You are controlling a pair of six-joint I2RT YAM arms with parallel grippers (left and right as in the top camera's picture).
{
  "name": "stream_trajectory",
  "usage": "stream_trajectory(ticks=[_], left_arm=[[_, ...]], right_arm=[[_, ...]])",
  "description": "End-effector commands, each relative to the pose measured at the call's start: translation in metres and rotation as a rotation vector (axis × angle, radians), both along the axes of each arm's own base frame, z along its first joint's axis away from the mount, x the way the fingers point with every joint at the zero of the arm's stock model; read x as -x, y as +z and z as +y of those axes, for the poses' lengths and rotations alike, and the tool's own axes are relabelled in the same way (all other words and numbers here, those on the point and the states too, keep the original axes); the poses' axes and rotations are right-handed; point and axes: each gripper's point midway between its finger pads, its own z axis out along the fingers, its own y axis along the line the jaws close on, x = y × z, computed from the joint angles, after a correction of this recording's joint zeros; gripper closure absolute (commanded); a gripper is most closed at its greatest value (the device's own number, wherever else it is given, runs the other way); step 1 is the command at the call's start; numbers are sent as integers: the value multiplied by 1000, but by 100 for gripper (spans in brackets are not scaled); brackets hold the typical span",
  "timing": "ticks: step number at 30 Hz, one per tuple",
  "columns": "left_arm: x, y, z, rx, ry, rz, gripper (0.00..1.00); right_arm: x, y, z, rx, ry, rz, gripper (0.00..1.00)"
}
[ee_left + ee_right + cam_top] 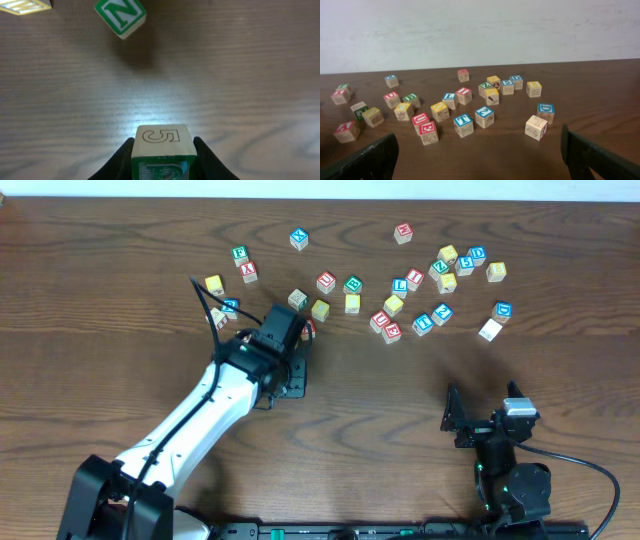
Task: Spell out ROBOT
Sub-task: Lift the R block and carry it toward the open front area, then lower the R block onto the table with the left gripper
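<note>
Overhead: even soft light, short faint shadows, sharp. Left wrist: white glare patch on table [150, 107] ahead of held cube [162, 142]; N cube [121, 16] slightly soft, frame corners dim. Right wrist: bright wall [470, 30], near foreground dark, fairly sharp.

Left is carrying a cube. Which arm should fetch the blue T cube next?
Probably right. The right gripper is open and empty, with the blue T cube in view ahead of it; the left gripper is shut on the held cube.
</note>
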Motion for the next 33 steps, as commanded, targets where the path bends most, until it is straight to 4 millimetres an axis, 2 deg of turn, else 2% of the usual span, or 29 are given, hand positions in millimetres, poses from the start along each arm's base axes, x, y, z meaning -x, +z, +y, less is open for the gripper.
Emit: stream_trajectory(ticks=[1,19,33], left_arm=[[0,-10,9,-37,66,-19,92],[-1,-52,13,-88,54,26,92],[-5,-55,11,-82,55,13,92]], right_arm=[[0,-2,-1,14,-2,4,1],[0,-2,-1,14,-2,4,1],[0,-2,-1,14,-2,4,1]])
